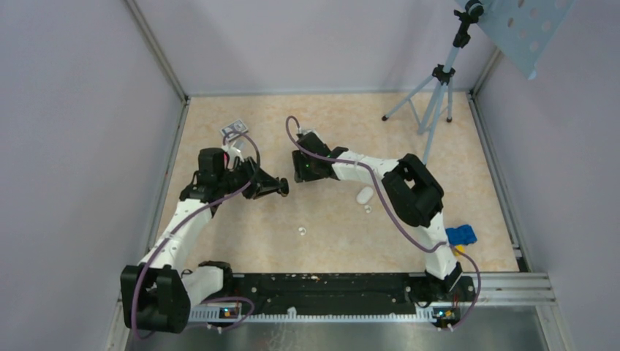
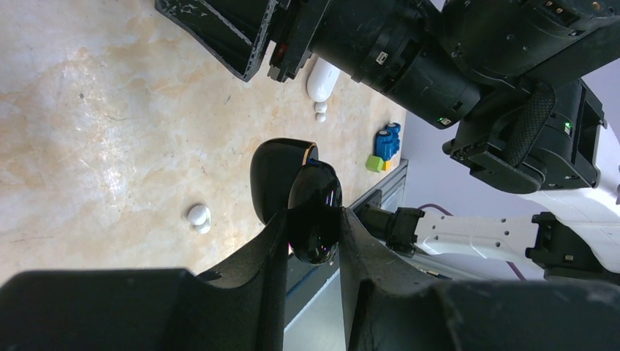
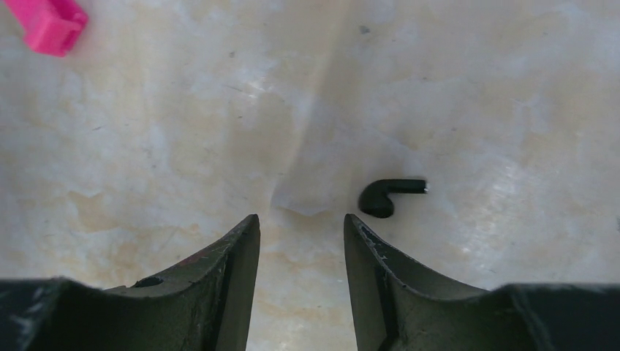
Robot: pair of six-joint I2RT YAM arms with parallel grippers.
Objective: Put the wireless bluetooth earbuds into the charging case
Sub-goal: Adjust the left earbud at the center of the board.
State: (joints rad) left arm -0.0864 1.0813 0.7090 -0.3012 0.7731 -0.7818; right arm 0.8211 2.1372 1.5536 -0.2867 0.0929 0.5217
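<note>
Risks closing on nothing if lowered straight, with the black earbud (image 3: 389,196) lying at 2 o'clock of the released right gripper (image 3: 301,217) and the open black case (image 2: 278,175) clenched in the left gripper (image 2: 313,213).

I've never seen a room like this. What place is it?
Probably a robot testing booth: a left arm and right arm bolted to a rail, plain walls around, a tripod in the corner.
</note>
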